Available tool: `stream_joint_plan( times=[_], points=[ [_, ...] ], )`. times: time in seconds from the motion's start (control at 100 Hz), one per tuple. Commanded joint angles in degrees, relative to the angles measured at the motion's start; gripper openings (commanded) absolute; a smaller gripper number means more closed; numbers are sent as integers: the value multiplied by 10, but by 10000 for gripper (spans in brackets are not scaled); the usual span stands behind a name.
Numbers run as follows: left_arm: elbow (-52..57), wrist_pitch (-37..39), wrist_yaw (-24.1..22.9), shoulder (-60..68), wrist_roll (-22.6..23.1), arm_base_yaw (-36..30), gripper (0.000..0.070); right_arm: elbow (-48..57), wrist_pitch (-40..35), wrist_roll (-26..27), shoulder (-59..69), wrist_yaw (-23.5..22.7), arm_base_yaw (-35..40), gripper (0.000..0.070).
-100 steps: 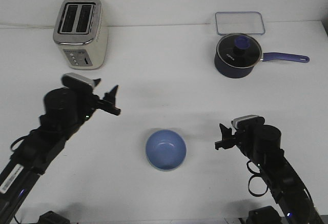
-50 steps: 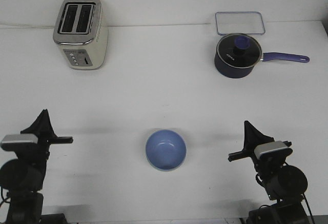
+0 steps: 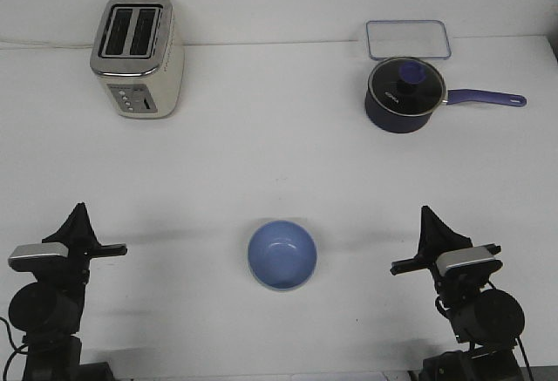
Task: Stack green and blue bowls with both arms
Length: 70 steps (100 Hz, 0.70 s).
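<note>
Both arms have folded back toward the near edge since a second ago, when they reached out over the table on either side of the bowl; in the last half second they barely shift. We see the blue bowl [image 3: 282, 255] sitting upright at the near middle of the table [image 3: 279, 163], with a thin pale rim showing under its near edge, which we judge to be its own; the green bowl is out of sight, perhaps nested beneath it, though we cannot be sure from this view. If so, the stacking looks done and we are in the retreat step; the next move calls only for settling the arms at rest, well clear of the bowl. From the bowl, the left gripper [image 3: 83, 243] sits at nine o'clock and the right gripper [image 3: 432, 255] at three o'clock, each well apart from it and holding nothing. Both pairs of jaws are closed. The toaster [image 3: 137, 54] stands at eleven o'clock, the saucepan [image 3: 405, 93] at one o'clock.
</note>
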Motion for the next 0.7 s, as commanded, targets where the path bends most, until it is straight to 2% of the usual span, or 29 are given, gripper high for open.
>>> stream_joint_plan(
  times=[0.0,0.41,0.48,0.69],
  points=[
    [7,6,1,-1,-3,-1,15,1,6,-2,1,0,1,0],
    [6,12,0,-6,6,-1,15,1,6,-2,1,0,1,0],
    [0,-11,0,-34,23,-1,15,1,6,-2,1,0,1,0],
    [-104,-8,1,-168,9,-1,15,1,6,-2,1,0,1,0]
  ],
)
